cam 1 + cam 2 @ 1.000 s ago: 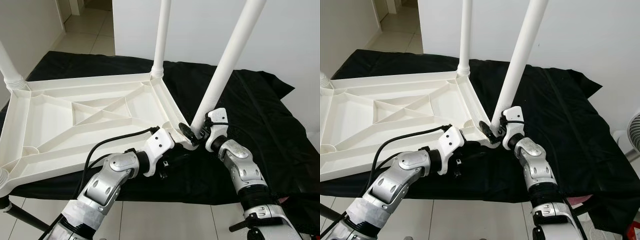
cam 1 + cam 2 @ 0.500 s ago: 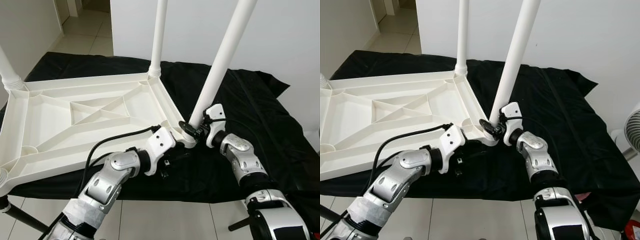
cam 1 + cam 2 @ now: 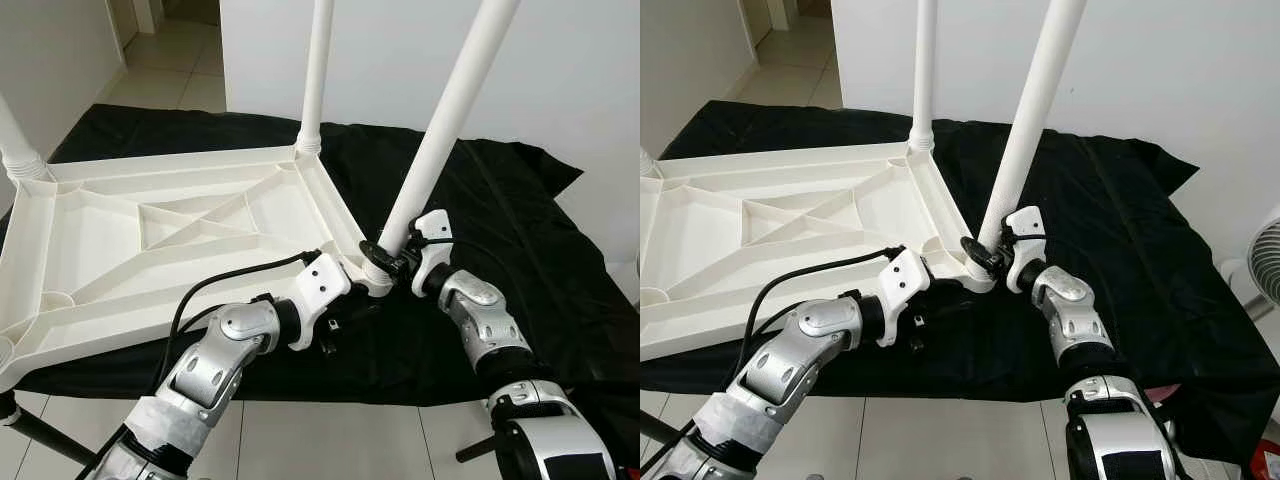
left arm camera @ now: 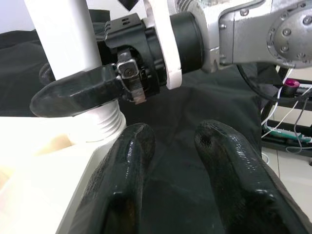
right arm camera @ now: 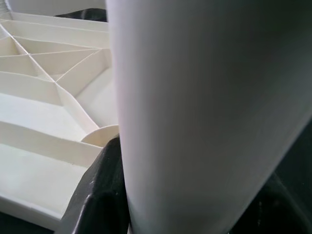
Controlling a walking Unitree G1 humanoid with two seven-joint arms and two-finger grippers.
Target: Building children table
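Tabletop (image 3: 150,250), white and ribbed, lies upside down on a black cloth (image 3: 500,200) spread over a table. At its near right corner a white leg (image 3: 440,130) rises tilted from its socket. The right gripper (image 3: 385,257) is clamped around the leg just above the threaded base, one finger on each side. The left gripper (image 4: 175,161) hovers beside that same corner, just below the socket, its fingers (image 4: 122,170) slightly parted and holding nothing. Another leg (image 3: 318,70) stands upright at the far corner.
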